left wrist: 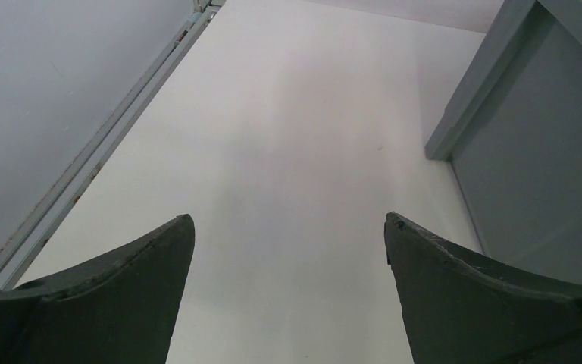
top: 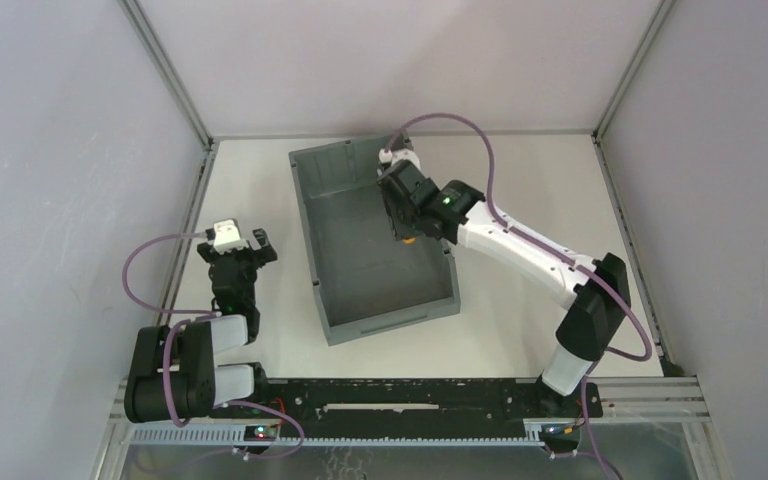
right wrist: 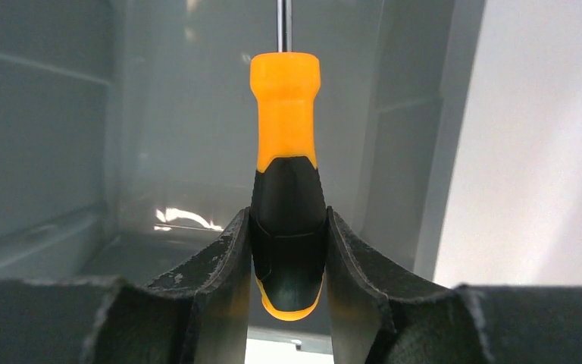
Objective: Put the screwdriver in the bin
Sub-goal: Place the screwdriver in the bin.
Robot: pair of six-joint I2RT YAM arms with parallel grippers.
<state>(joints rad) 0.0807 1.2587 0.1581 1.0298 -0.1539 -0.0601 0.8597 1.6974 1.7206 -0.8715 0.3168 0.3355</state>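
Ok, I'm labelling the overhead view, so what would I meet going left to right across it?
left gripper → bin → right arm's elbow. The right gripper, shut on the screwdriver, hangs over the bin, so it has no clear place.

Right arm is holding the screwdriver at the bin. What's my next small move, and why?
Probably open the right gripper: it clamps the screwdriver by its black handle over the floor of the bin, between its walls.

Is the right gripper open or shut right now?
Shut: the right gripper clamps the screwdriver by its black handle, over the bin.
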